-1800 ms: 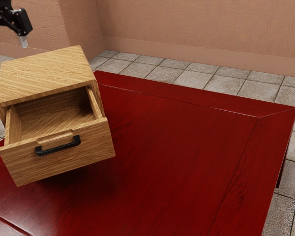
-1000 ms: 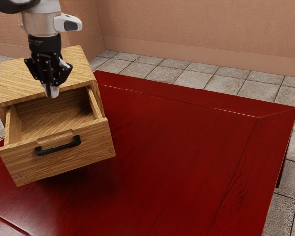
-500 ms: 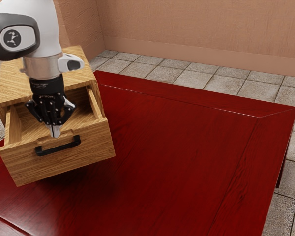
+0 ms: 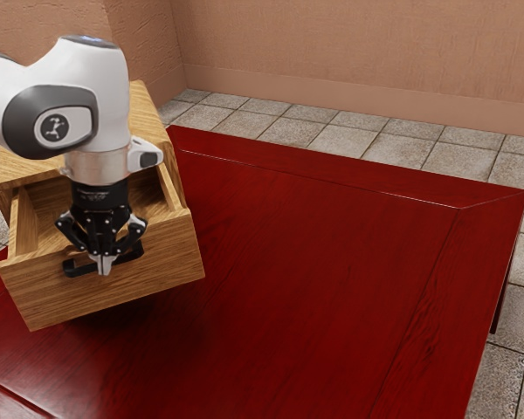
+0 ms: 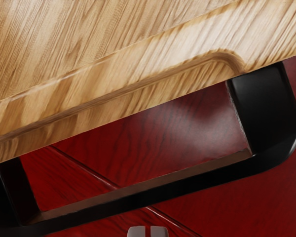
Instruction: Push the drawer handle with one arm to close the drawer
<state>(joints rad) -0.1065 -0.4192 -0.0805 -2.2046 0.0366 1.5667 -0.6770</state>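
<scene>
Pinkish-brown walls and a grey tiled floor lie beyond the fingers, with a glossy dark-red worktop spreading below and out to the exterior view's right of them; the fingers point downward and stand nearly together, only a narrow slit between their tips. Just beside them is the black handle, its long bar crossing between the fingers and the wooden drawer; in the wrist view the tips of the fingers sit near the bar's outer side, near the middle of its length; whether they touch it, I cannot tell. Behind the fingers, the drawer stands well out of its light wooden cabinet, its inside partly visible; the white arm comes in above the fingers from the exterior view's left, covering part of the cabinet.
</scene>
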